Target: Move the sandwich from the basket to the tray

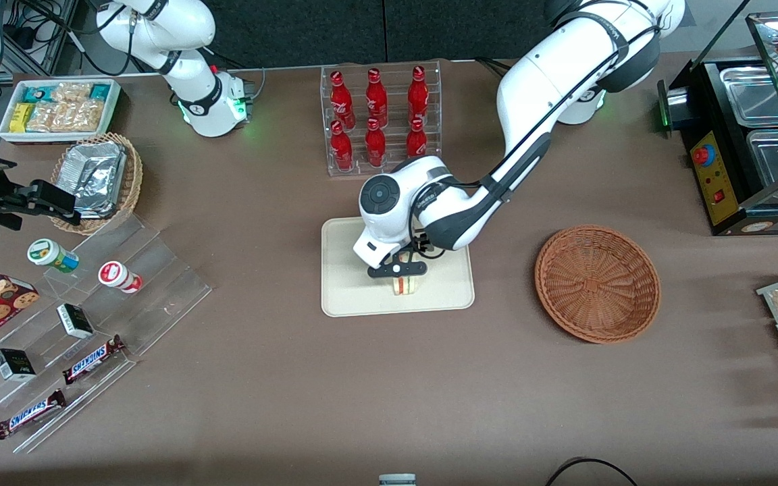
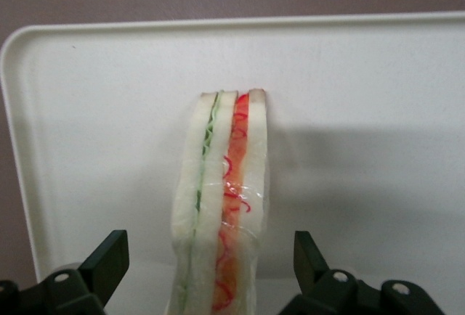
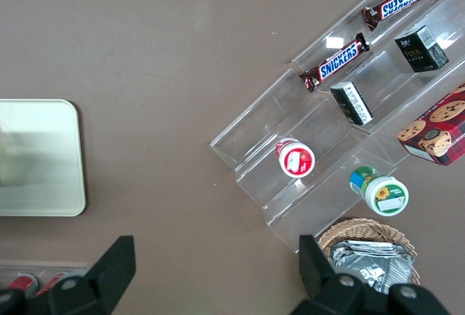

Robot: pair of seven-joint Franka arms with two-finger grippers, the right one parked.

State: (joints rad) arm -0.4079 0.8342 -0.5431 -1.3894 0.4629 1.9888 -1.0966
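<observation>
The sandwich (image 1: 408, 286) (image 2: 221, 199), a clear-wrapped wedge of white bread with green and red-orange layers, stands on its edge on the cream tray (image 1: 342, 297) (image 2: 378, 97), near the tray's middle. My left gripper (image 1: 399, 273) (image 2: 209, 260) hangs just over it, open. One black finger (image 2: 110, 255) stands on each side of the sandwich, with a gap between each finger and the bread. The reddish-brown wicker basket (image 1: 597, 283) sits beside the tray toward the working arm's end of the table, with nothing in it.
A clear rack of red bottles (image 1: 379, 118) stands farther from the front camera than the tray. Toward the parked arm's end are a clear tiered stand (image 1: 92, 324) with snacks, a tan basket of foil packets (image 1: 98, 179) and a white snack bin (image 1: 58, 108). A black food warmer (image 1: 747, 142) is at the working arm's end.
</observation>
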